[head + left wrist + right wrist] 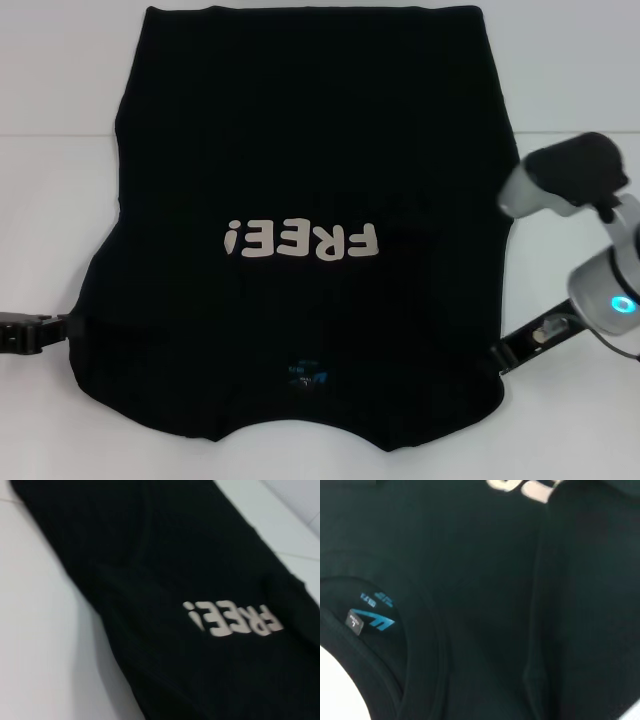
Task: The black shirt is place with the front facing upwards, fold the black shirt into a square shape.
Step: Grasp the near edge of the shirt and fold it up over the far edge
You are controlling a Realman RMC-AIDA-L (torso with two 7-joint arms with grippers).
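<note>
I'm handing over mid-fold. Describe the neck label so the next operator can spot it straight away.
Start from the black shirt spread across the white table, its neck end toward the robot. Go down from the cream "FREE!" lettering toward the curved collar edge. The neck label sits just inside it, the shirt's only blue mark.

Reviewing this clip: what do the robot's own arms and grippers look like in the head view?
The right arm has silver-grey rounded joint housings with a black cap and a glowing cyan ring light. The right gripper is a slim black part with a metallic section. The left gripper is black and angular. A cable shows on the right arm.
</note>
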